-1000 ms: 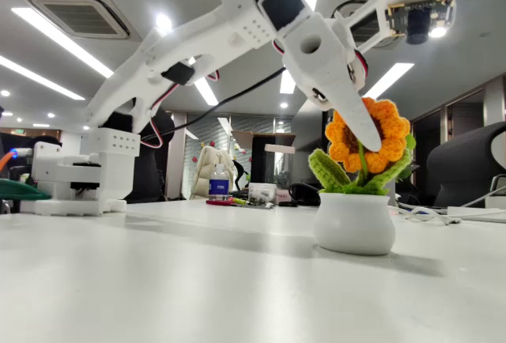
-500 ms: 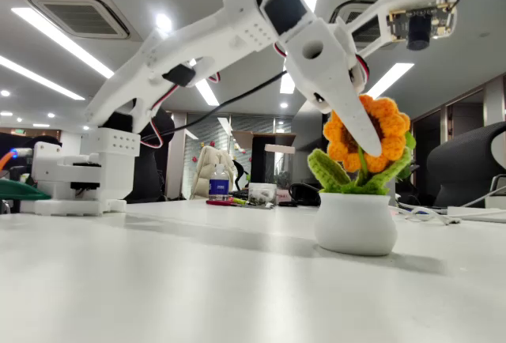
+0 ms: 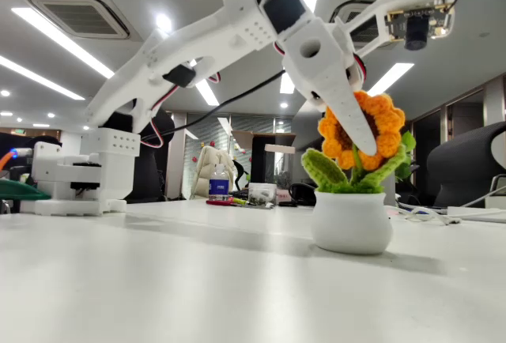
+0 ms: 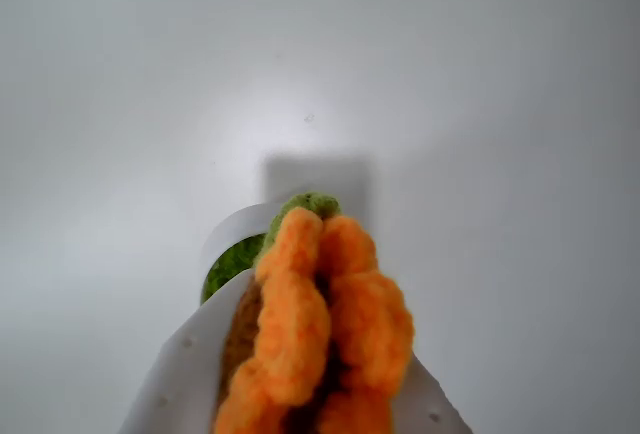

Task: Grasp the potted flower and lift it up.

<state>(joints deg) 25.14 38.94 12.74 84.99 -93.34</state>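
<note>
- Setting: an open office with ceiling strip lights and an air vent (image 3: 83,15); the work surface is a plain white table (image 3: 158,280), seen from a low camera at table level in the fixed view.
- Far left, fixed view: the arm's white base (image 3: 79,177) sits on the table, well apart from the flower, so the arm (image 3: 198,50) has to stretch almost fully across to reach it.
- Background centre: a small bottle (image 3: 219,181) and desk clutter lie far behind, clear of the working area.
- Right of centre: the potted flower (image 3: 353,193) stands upright on the table, the white pot resting flat. No lift is evident.
- Tool: the gripper (image 3: 360,126) comes down at a slant over the orange bloom. One white finger crosses the face of the flower in the fixed view.
- Wrist view: the orange petals (image 4: 320,324) are squeezed into a narrow ridge between the white fingers (image 4: 175,394), with the pot rim (image 4: 225,234) and green yarn below. Judgement: the jaws are closed onto the flower head, nearly together, holding the soft bloom rather than the pot.
- Risk, as a judgement: a hold on yarn may stretch or slip when the pot's weight is taken up.
</note>
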